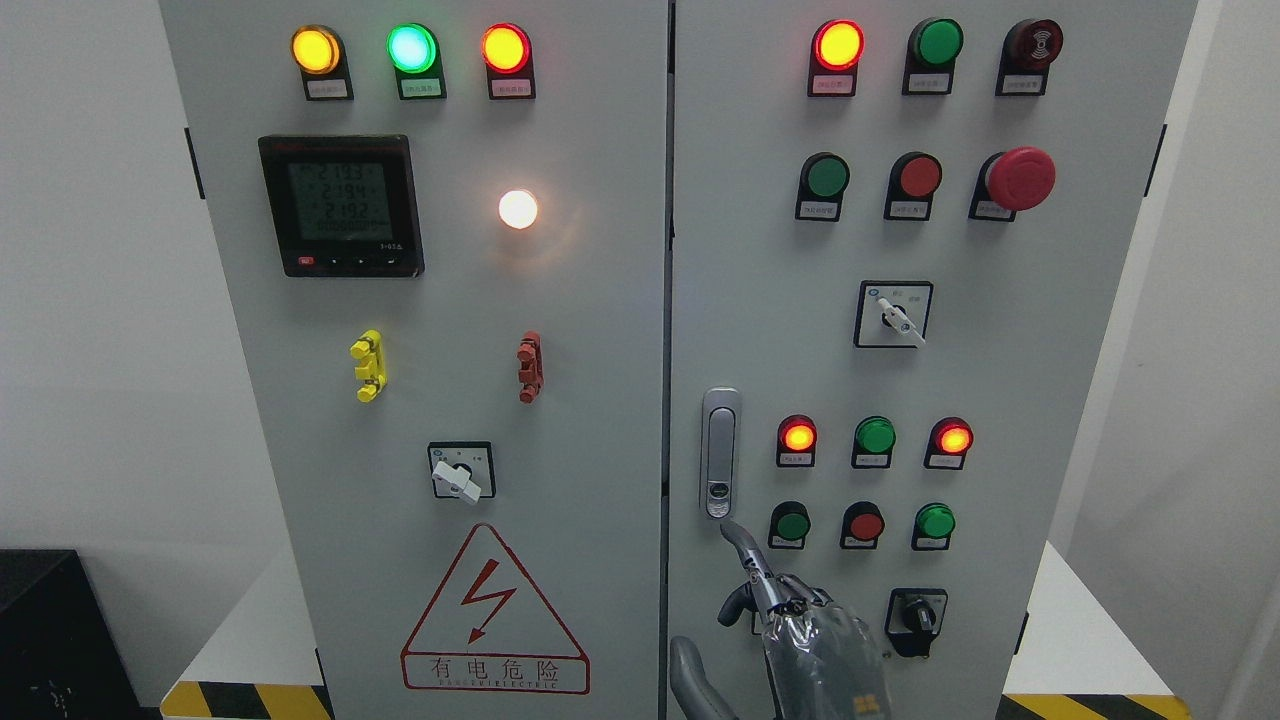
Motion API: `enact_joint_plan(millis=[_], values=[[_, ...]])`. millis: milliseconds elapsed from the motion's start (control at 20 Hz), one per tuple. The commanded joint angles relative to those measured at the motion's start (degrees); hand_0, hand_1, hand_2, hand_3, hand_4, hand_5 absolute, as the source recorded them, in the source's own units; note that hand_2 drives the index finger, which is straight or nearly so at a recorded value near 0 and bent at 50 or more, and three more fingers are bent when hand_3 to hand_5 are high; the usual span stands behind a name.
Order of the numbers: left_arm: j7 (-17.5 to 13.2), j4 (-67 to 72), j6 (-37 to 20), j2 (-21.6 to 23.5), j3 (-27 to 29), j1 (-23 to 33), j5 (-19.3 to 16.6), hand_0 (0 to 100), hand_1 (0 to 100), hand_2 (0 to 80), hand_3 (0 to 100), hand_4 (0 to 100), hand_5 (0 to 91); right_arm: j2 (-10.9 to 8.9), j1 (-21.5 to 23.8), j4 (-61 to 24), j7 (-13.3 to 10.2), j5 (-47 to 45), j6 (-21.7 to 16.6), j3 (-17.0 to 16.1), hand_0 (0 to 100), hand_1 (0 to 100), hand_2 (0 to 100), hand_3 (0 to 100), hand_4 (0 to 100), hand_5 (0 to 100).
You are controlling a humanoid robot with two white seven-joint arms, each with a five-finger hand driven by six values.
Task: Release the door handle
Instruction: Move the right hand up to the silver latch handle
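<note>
The silver door handle (720,455) sits flush and upright in its recess at the left edge of the cabinet's right door (1000,380). My right hand (745,575) comes up from the bottom edge, right of the middle, wrapped in a shiny grey cover. Its index finger (742,550) points upward, and the tip ends just under the handle's lower end without gripping it. The other fingers are loosely bent below, and the hand holds nothing. The left arm is out of view.
The right door carries lit and unlit round buttons (875,437), a red emergency stop (1020,178) and two rotary switches (915,615), the lower one close to my hand. The left door (450,300) has a meter (340,205), a switch and a warning triangle (492,610).
</note>
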Motion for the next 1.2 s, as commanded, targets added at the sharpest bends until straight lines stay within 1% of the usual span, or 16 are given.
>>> enact_joint_plan(millis=[0, 50, 200, 301, 601, 902, 1152], values=[[0.21, 0.0, -0.04, 0.0, 0.0, 0.0, 0.0, 0, 0, 4.5, 11, 0, 0.0, 0.03, -3.78, 6.23, -2.19, 4.65, 0.51, 0.87, 48, 24, 0, 67, 61, 55], [0.21, 0.0, 0.05, 0.0, 0.0, 0.0, 0.0, 0, 0, 4.5, 11, 0, 0.0, 0.12, -3.87, 6.49, -2.29, 6.06, 0.6, 0.78, 47, 24, 0, 70, 63, 57], [0.21, 0.0, 0.05, 0.0, 0.0, 0.0, 0.0, 0, 0, 4.5, 11, 0, 0.0, 0.03, -3.87, 6.5, -2.11, 7.56, 2.7, 1.04, 46, 24, 0, 77, 68, 62], [0.21, 0.0, 0.05, 0.0, 0.0, 0.0, 0.0, 0, 0, 4.6, 11, 0, 0.0, 0.03, -3.87, 6.5, -1.76, 9.05, 2.88, 1.22, 46, 24, 0, 78, 70, 64], [0.21, 0.0, 0.05, 0.0, 0.0, 0.0, 0.0, 0, 0, 4.6, 11, 0, 0.0, 0.03, -4.22, 8.43, -1.76, 12.13, 3.41, 0.95, 45, 24, 0, 80, 72, 67], [0.21, 0.0, -0.04, 0.0, 0.0, 0.0, 0.0, 0, 0, 4.5, 11, 0, 0.0, 0.03, -6.16, 9.92, -1.76, 13.01, 4.55, 1.04, 43, 24, 0, 80, 73, 67], [0.21, 0.0, 0.05, 0.0, 0.0, 0.0, 0.0, 0, 0, 4.5, 11, 0, 0.0, 0.03, -6.33, 10.28, -1.76, 13.19, 4.64, 1.04, 42, 26, 0, 80, 72, 68]])
